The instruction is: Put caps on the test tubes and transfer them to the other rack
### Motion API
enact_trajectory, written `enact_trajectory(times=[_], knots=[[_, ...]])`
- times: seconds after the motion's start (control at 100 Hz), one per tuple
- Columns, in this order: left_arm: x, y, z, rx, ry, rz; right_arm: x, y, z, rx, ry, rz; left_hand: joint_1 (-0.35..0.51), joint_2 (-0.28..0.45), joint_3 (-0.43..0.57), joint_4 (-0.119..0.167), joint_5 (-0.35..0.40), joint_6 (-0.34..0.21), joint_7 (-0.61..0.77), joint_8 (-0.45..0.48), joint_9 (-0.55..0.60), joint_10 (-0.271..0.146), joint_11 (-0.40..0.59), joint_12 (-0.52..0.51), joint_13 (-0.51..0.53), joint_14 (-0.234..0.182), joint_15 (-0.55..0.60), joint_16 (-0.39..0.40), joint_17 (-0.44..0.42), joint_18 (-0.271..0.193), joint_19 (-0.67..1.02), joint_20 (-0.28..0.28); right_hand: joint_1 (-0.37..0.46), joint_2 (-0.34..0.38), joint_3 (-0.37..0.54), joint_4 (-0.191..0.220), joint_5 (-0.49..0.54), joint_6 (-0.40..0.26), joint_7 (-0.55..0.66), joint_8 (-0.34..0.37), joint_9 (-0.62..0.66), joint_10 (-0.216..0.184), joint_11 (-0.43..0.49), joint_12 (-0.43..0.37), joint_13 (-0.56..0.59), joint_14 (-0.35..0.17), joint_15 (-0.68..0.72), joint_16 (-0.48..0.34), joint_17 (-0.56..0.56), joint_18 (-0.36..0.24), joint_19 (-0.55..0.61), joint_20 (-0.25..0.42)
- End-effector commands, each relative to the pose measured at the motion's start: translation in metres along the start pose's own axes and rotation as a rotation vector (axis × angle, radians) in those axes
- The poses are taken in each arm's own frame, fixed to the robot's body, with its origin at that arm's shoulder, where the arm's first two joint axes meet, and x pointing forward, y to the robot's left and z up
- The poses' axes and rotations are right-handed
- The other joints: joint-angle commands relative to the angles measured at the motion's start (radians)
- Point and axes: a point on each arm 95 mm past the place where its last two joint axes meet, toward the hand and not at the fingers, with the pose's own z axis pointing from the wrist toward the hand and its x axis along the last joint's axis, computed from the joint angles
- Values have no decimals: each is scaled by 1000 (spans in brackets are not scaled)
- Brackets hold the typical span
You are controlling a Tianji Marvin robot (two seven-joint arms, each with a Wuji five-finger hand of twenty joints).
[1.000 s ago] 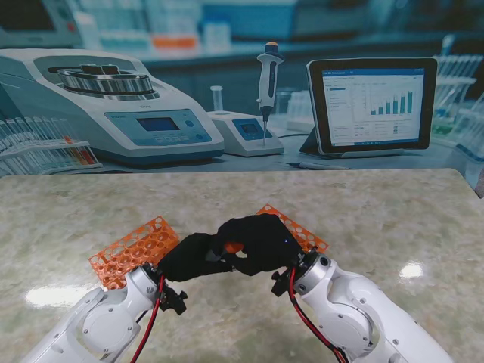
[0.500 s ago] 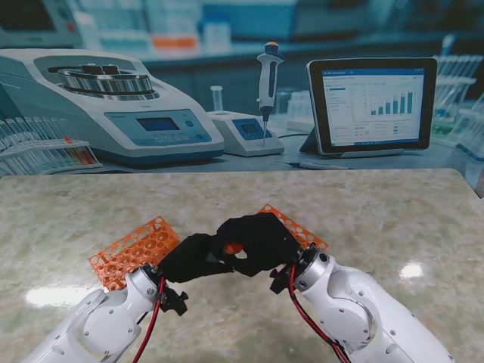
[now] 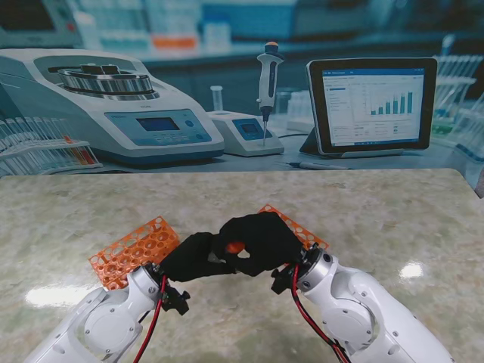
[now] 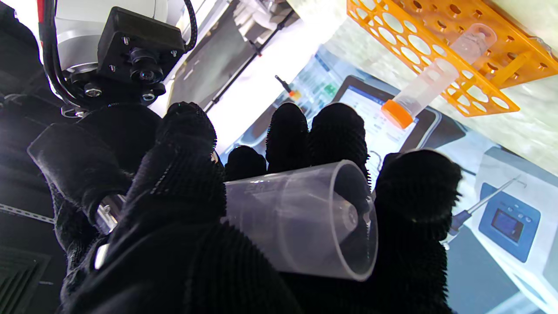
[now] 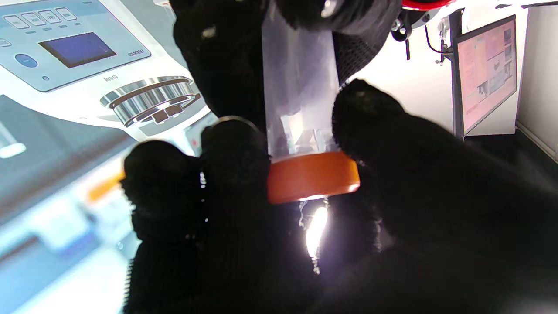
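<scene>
tube: held between my two hands, raised over the table between the racks
cap: orange, on the tube's end
right hand: fingers pinching the cap; I'd turn it squarely
left hand: fingers wrapped round the tube, holding firm
next: right rack, capped tube standing there

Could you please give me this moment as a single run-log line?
phase: capping | left hand: holds test tube | right hand: holds orange cap on tube | another capped tube in orange rack
</scene>
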Motion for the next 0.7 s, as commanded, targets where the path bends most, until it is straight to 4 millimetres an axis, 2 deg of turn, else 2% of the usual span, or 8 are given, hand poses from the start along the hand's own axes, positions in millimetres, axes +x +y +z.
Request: enact_trajectory(times=[0.0, 0.4, 0.69], knots=[[11, -8, 8, 19, 36, 5, 0, -11, -8, 37, -15, 15, -4, 13, -13, -9, -82, -193, -22, -13, -29, -22, -24, -15, -18, 6, -26, -12, -13, 17, -18, 34, 150, 128, 293, 169, 107, -66, 88, 43, 234, -175, 178, 6, 19, -11, 18, -10, 24, -4, 30, 17], [7, -8, 11, 5, 15, -1, 4, -1, -6, 8, 2, 21, -10, 9, -19, -9, -90, -203, -103, -105, -64, -13, -98, -60, -57, 23, -146, -40, -104, 46, -135, 68, 152, 128, 294, 166, 108, -66, 91, 44, 232, -174, 179, 10, 18, -9, 13, -14, 21, 1, 23, 17], [5, -9, 11, -10, 2, 1, 9, 7, -5, 0, 18, 13, -11, 5, -21, -9, -86, -216, -179, -205, -94, -11, -186, -131, -98, 37, -299, -113, -206, 82, -283, 67, 153, 130, 296, 164, 108, -67, 94, 46, 231, -177, 182, 14, 18, -10, 13, -13, 20, 2, 21, 21]])
